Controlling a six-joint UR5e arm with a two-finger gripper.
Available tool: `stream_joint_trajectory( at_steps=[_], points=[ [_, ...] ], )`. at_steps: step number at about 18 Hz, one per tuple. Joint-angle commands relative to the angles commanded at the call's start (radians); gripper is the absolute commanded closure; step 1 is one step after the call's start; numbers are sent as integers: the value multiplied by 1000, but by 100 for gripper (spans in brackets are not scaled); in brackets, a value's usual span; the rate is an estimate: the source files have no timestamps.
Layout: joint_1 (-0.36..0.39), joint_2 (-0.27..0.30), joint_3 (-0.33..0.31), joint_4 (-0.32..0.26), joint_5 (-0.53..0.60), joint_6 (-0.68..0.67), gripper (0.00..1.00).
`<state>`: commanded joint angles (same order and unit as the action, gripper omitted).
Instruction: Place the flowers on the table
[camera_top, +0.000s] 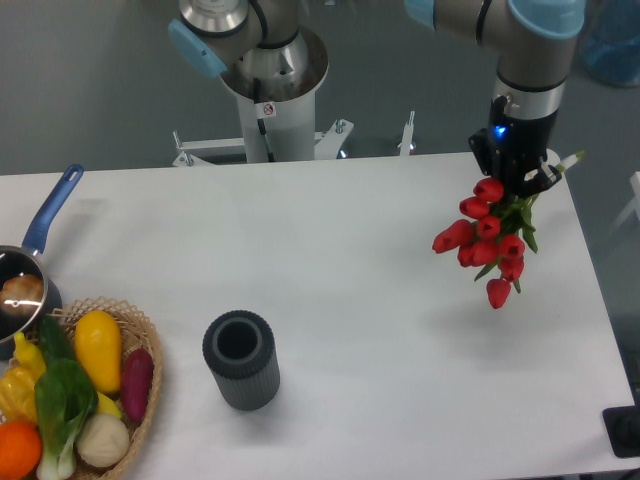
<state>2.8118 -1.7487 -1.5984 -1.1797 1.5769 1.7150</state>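
Observation:
A bunch of red tulips (486, 243) with green stems hangs head-down above the right side of the white table (350, 280). My gripper (522, 180) is shut on the stems near their upper end, and holds the bunch in the air. The flower heads point down and to the left. Their shadow falls on the table below. The fingertips are partly hidden by the stems and leaves.
A dark ribbed cylindrical vase (241, 359) stands at the table's front centre. A wicker basket (140, 400) of vegetables sits at the front left. A pan with a blue handle (40, 235) is at the left edge. The robot base (272, 90) stands behind the table.

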Motion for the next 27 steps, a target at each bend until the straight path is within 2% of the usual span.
stream_joint_trajectory(
  at_steps=[9, 13, 15, 17, 20, 21, 22, 23, 27],
  points=[
    [-5, -12, -26, -9, -2, -9, 92],
    [-5, -12, -54, -1, -8, -12, 83],
    [-6, -12, -57, -3, -8, -12, 62],
    [-24, -17, -60, 2, -17, -12, 46],
    [-28, -32, -67, 6, -26, -14, 41],
    [-26, -32, -68, 6, -26, -12, 33],
    [-25, -32, -68, 6, -25, -11, 10],
    [-23, -31, -68, 8, -23, -12, 0],
    [-6, -26, -67, 20, -28, -12, 0]
  ],
)
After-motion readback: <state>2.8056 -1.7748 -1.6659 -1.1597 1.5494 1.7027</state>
